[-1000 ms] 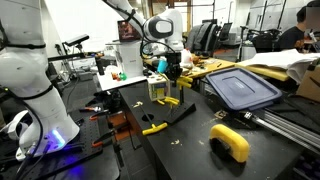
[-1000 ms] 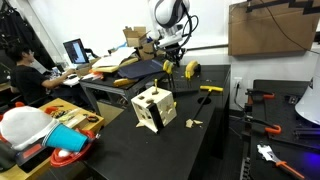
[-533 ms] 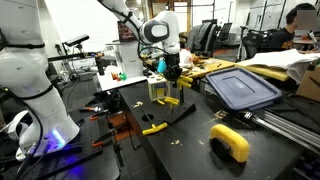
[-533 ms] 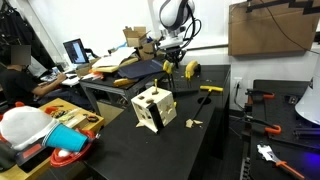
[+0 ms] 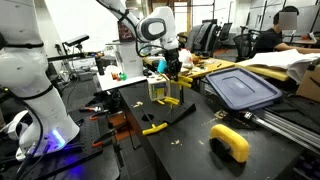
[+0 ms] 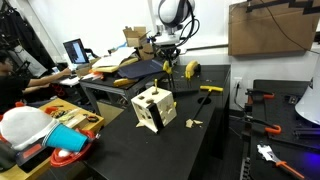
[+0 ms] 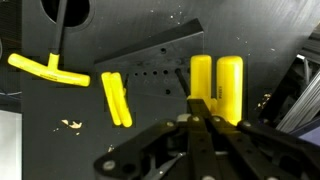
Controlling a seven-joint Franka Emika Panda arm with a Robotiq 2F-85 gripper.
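My gripper hangs above the black table, its fingers pressed together with nothing between them. In the wrist view the shut gripper points at the yellow handles of T-handle tools standing in a black holder below. Two more yellow handles stand side by side to their left in the holder. A yellow T-handle tool with a black shaft lies further left. A pale wooden cube with holes stands on the table, apart from the gripper.
A blue bin lid lies on the table beside the arm. A yellow arch block and a yellow-handled tool lie nearer the table's front. Orange and teal items sit on a side table. A person sits at a desk behind.
The arm's upper joint has turned slightly; the gripper stays shut in nearly the same place. The person in the background has shifted.
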